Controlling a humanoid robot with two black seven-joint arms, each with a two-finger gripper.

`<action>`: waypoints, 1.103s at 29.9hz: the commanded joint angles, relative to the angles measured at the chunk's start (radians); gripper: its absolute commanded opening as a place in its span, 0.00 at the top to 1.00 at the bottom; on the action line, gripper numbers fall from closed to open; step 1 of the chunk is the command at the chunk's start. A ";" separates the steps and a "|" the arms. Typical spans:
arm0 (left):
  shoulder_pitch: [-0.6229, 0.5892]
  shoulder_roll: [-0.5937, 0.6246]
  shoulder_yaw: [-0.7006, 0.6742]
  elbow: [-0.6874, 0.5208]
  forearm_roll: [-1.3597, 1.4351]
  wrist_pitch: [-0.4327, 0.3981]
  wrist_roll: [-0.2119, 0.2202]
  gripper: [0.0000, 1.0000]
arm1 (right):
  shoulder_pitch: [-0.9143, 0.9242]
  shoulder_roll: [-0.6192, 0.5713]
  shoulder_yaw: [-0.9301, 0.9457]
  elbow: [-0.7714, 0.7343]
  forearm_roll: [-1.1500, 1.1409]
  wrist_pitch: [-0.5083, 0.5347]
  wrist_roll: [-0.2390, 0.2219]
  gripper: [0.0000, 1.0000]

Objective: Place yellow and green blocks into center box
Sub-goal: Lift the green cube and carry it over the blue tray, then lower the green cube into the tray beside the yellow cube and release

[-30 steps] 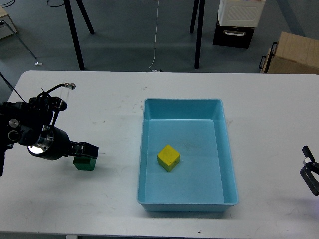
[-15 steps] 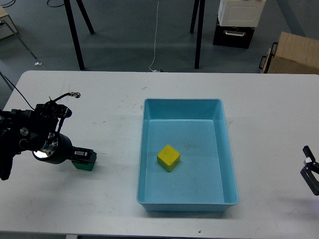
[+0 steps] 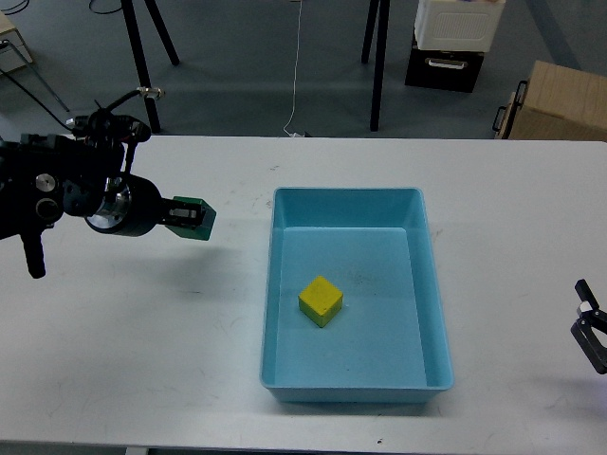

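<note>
- Left hand [image 3: 193,217]: seen clamped on the green block [image 3: 196,218], which is held clear of the white tabletop [image 3: 190,379], to the left of the box and near its left wall.
- Step in hand, as judged: the green block is to be carried rightward over the wall and let go inside the box. The block is best kept above the rim until it is fully over the open floor, then lowered before release so it is not bounced out.
- Blue box [image 3: 273,294]: set at the middle of the tabletop. The yellow block [image 3: 321,300] is already lying inside, on the floor toward the left half. A drop point on bare floor, apart from the yellow block, is to be preferred.
- Right hand [image 3: 590,334]: only partly seen at the right edge, low over the tabletop, well apart from the box; whether its fingers are apart or together cannot be told.
- Writing: no brands, labels or readable text are seen anywhere.
</note>
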State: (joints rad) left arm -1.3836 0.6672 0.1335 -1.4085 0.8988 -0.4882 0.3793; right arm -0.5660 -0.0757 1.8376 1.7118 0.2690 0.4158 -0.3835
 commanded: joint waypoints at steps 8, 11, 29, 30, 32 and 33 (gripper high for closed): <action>-0.258 -0.286 0.126 -0.038 -0.201 0.000 0.020 1.00 | -0.008 -0.001 0.006 -0.008 -0.001 -0.002 0.000 0.00; -0.258 -0.389 0.176 0.002 -0.199 0.000 0.021 1.00 | -0.008 0.001 0.011 -0.011 -0.001 -0.002 0.000 0.00; -0.111 -0.534 0.230 0.043 -0.199 0.000 0.004 0.28 | -0.011 -0.001 0.014 -0.018 -0.028 0.000 0.000 0.00; -0.109 -0.547 0.229 0.046 -0.201 0.000 -0.005 0.17 | -0.011 -0.001 0.014 -0.018 -0.031 0.000 0.000 0.00; -0.107 -0.564 0.230 0.065 -0.199 0.000 -0.037 0.08 | -0.011 0.001 0.012 -0.018 -0.031 0.000 0.000 0.00; -0.104 -0.567 0.230 0.071 -0.199 0.000 -0.045 0.04 | -0.009 0.001 0.011 -0.018 -0.031 0.000 0.000 0.00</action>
State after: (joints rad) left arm -1.4939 0.1181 0.3635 -1.3580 0.6996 -0.4888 0.3664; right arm -0.5767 -0.0756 1.8519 1.6939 0.2393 0.4158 -0.3834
